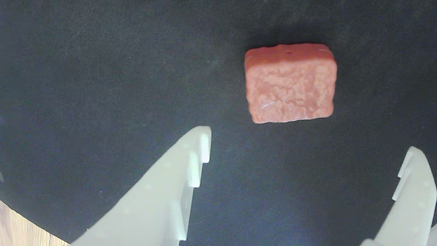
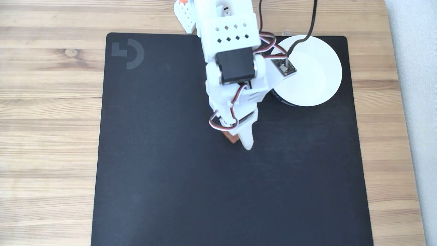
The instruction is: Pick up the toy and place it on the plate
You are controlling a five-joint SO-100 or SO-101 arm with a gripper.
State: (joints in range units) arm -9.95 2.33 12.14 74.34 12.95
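Table (image 2: 47,102): pale wood planks with visible grain and a knot, running left to right in the fixed view.
Mat (image 2: 170,188): matte black, rectangular, rounded corners, a faint grey logo at its upper left; fine cloth weave in the wrist view.
Arm (image 2: 232,51): white printed plastic, perforated shell, black servo, looped red, white and black wires.
Gripper (image 1: 309,143): jaws spread wide, holding nothing; pale, stepped fingers.
Toy (image 1: 291,83): reddish-brown, roughly square, rounded corners, crumbly surface; flat on the mat, just beyond the fingertips, untouched.
Plate (image 2: 317,78): round, smooth white, dark outer side, upper right on the mat.
Right edge: a pale grey strip.
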